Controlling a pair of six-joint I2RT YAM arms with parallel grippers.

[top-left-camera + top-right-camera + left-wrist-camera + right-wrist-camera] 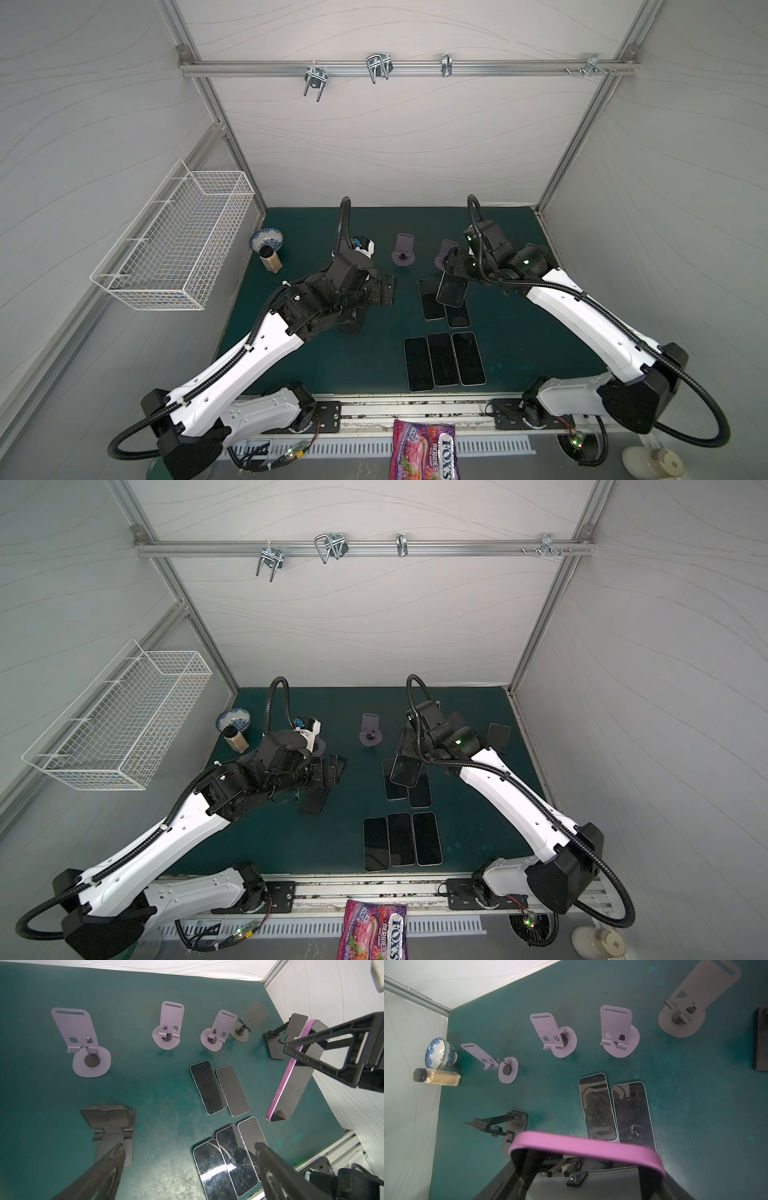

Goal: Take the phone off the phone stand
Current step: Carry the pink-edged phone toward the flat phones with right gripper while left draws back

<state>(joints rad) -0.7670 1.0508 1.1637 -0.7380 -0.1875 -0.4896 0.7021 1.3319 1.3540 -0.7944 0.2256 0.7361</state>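
Both top views look steeply down from high above the near edge of the tabletop [519,332] [478,812], far enough back to take in the whole workspace. They share almost the entire scene.

The left wrist camera sits close behind the left hand [191,1146], facing down past its spread fingers. The right wrist camera looks along the right hand [587,1167], and the pink-edged phone [583,1147] clamped there fills its near field.

Both wrist views share the purple phone stands [168,1026] [553,1035] and two flat phones [207,1088] [598,1107] ahead of the hands.

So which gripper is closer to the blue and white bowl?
Left. The left gripper hangs open over the mat, to the right of the bowl in both top views; the right gripper, holding the pink phone, is farther right.
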